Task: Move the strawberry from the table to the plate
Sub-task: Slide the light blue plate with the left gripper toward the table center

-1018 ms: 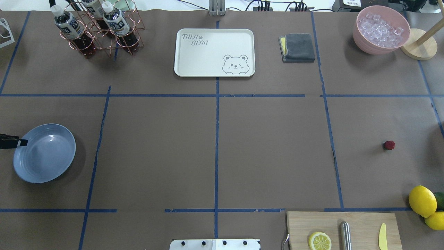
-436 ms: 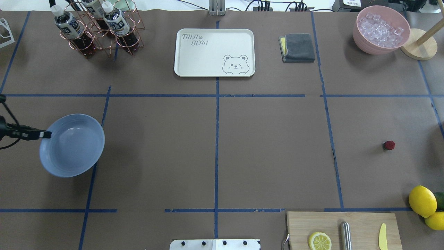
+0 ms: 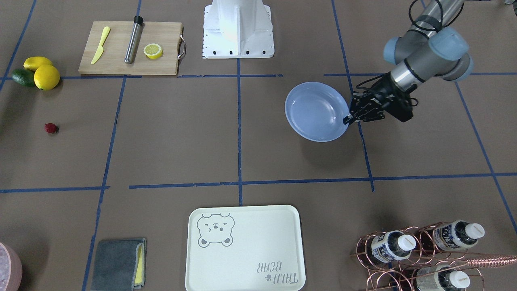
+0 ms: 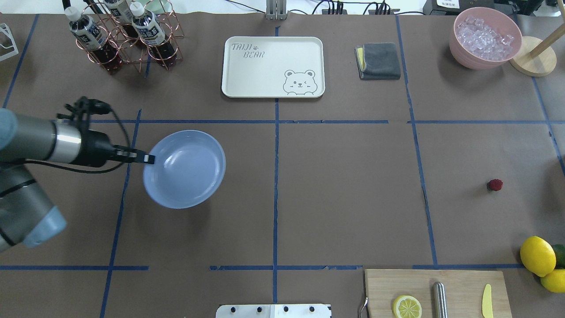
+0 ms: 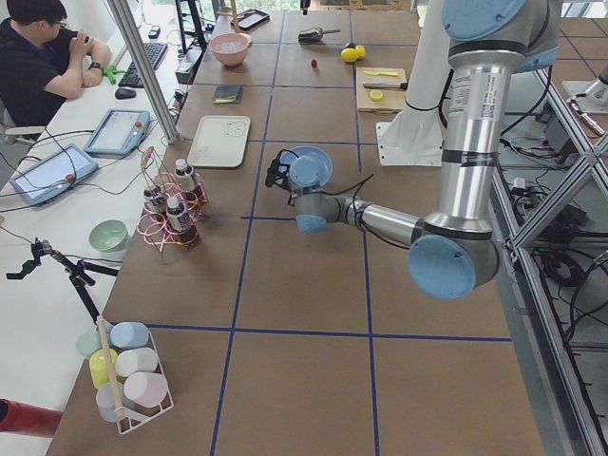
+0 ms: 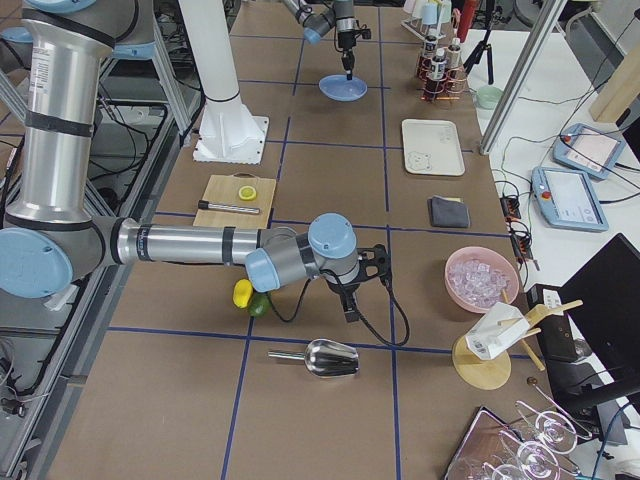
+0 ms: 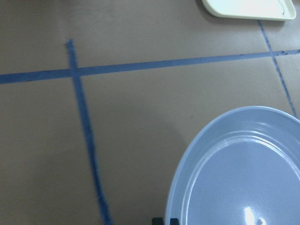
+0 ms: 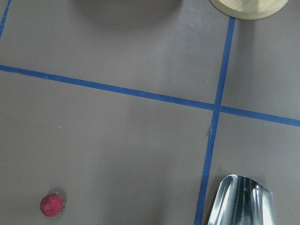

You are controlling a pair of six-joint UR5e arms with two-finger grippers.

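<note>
The strawberry lies alone on the table at the right side; it also shows in the front view and low left in the right wrist view. My left gripper is shut on the near-left rim of the light blue plate, which hangs slightly tilted above the table, left of centre. The plate is empty. My right gripper shows only in the exterior right view, low over the table near the strawberry's area; it is open.
A cream bear tray, a bottle rack, a grey cloth and a pink bowl of ice line the far edge. A cutting board and lemons sit near right. A metal scoop lies close by.
My left arm has carried the plate rightward from the table's left edge toward the centre, and more of the arm has come into view. The strawberry has not moved.
</note>
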